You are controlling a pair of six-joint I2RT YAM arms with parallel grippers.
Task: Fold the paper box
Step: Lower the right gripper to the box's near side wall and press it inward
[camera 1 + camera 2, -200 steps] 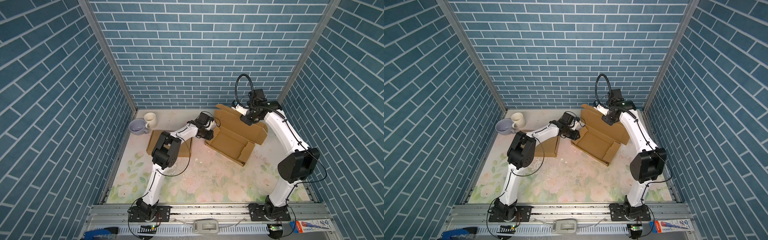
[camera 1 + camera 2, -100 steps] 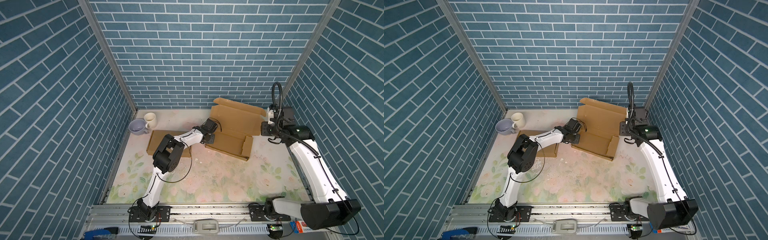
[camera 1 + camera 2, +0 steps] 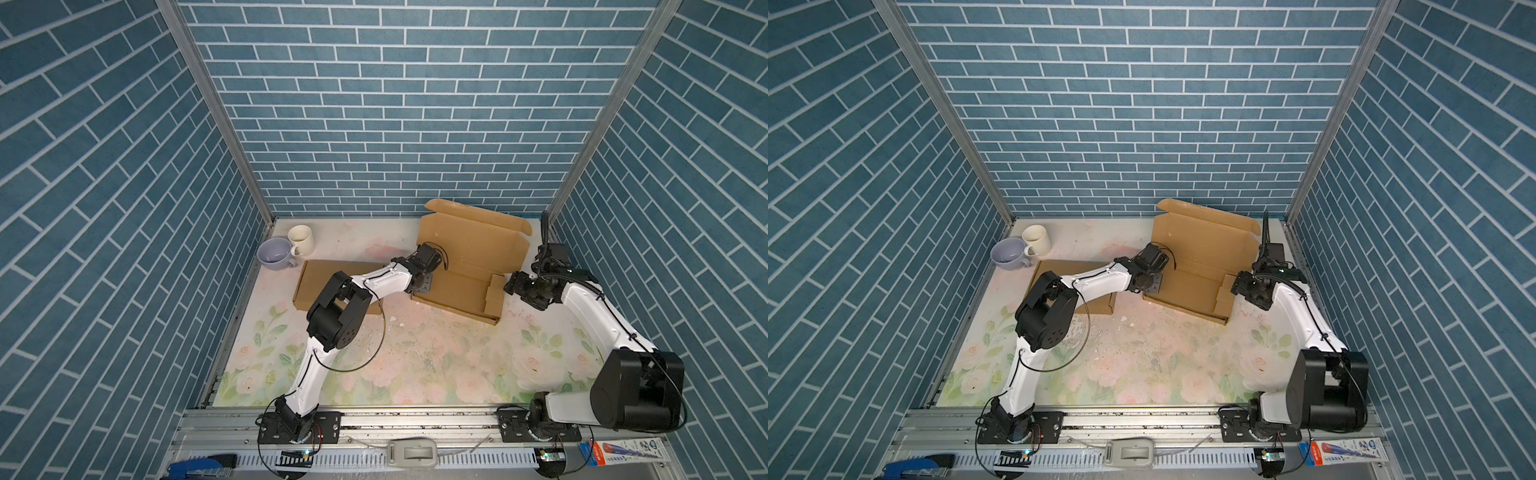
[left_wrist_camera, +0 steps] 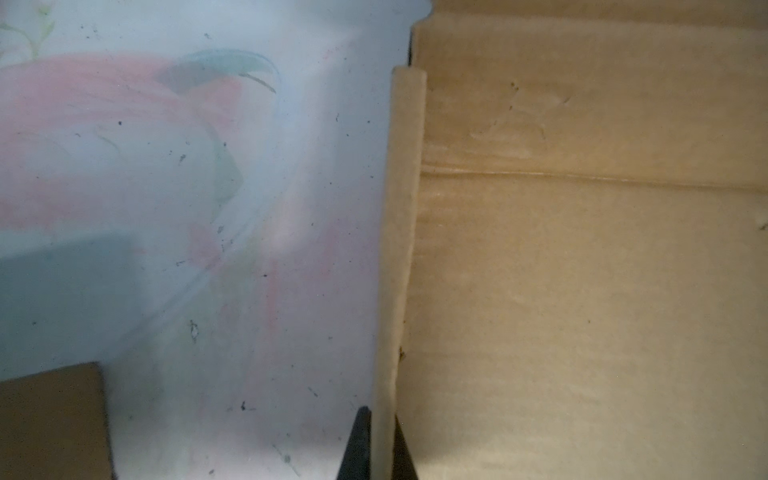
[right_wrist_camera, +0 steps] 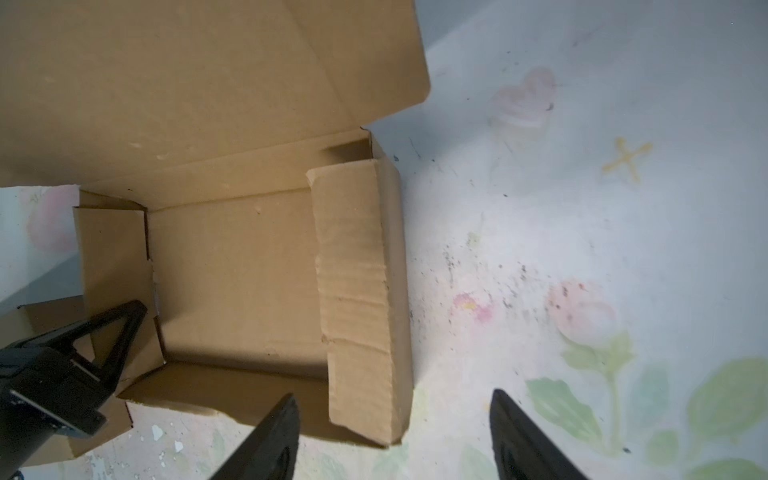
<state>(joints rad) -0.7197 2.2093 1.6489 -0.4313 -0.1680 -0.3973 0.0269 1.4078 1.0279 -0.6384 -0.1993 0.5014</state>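
Right gripper is hovering, jaws spread wide, just beside the right wall of the paper box. Left gripper is clamping the box's left wall. Box is sitting back-right on the table, lid standing up at the far side.

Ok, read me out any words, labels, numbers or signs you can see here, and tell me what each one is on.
Nothing here can be quoted as readable text.
On the white packet at the front right: red and blue print, too small to read.
On the floral mat: a yellow cross, a mark without letters.
On the paper box, the lilac cup and the white mug: no print visible.
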